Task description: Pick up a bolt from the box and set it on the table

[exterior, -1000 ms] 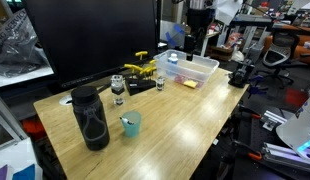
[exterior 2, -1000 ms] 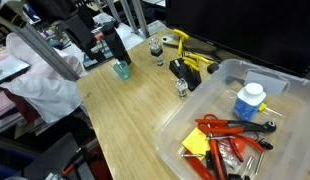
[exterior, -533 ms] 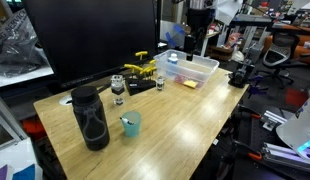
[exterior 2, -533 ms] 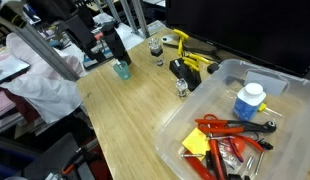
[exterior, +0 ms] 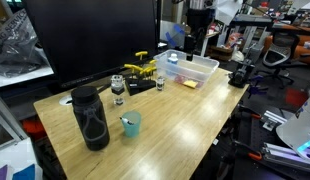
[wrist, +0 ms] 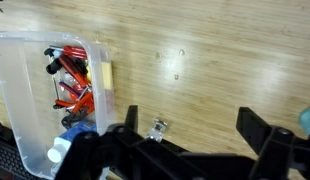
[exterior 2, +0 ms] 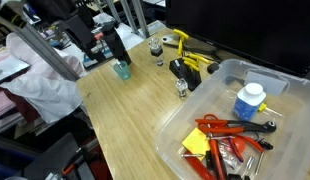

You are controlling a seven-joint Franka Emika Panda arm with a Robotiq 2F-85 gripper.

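The clear plastic box (exterior: pixel 192 68) stands at the far right of the pale wood table (exterior: pixel 165 125). It lies close in an exterior view (exterior 2: pixel 200 110) and holds red pliers (exterior 2: pixel 230 128), a white-capped blue bottle (exterior 2: pixel 249 102) and small metal parts; I cannot pick out a single bolt. In the wrist view the box (wrist: pixel 20 90) is at the left, over the table (wrist: pixel 215 50). My gripper (wrist: pixel 193 120) is open and empty, high above bare table just beside the box. It hangs in front of the box in an exterior view (exterior: pixel 201 42).
A tall black canister (exterior: pixel 91 118) and a teal cup (exterior: pixel 130 123) stand near the front. Two small jars (exterior: pixel 118 88) (exterior: pixel 160 83), a black device (exterior 2: pixel 185 72) and yellow-handled tools (exterior 2: pixel 185 45) sit mid-table. One small jar (wrist: pixel 158 126) lies under my gripper.
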